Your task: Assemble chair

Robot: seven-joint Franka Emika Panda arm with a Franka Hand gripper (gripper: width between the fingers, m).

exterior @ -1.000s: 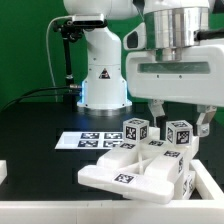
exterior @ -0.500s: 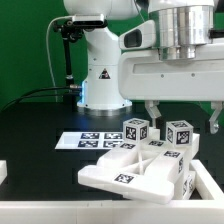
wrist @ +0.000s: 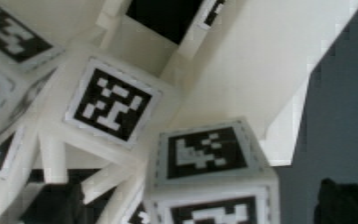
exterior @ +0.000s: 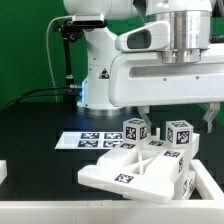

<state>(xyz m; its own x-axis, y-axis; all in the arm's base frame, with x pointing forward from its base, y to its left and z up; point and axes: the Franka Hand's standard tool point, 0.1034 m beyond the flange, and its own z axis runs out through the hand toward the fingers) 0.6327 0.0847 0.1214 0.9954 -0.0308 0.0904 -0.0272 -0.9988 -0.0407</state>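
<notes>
Chair (exterior: 140, 165) parts sit joined in a white cluster on the black table (exterior: 40, 170), nearest the exterior camera, two tagged cubes sitting on it. Above them hangs the gripper (exterior: 178, 112), fingers spread wide, gripping nothing. Behind lies the marker board (exterior: 85, 140), then the robot base (exterior: 100, 80).

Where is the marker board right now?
In the exterior view, the marker board lies flat on the black table, at the robot base's foot, just behind the chair.
</notes>
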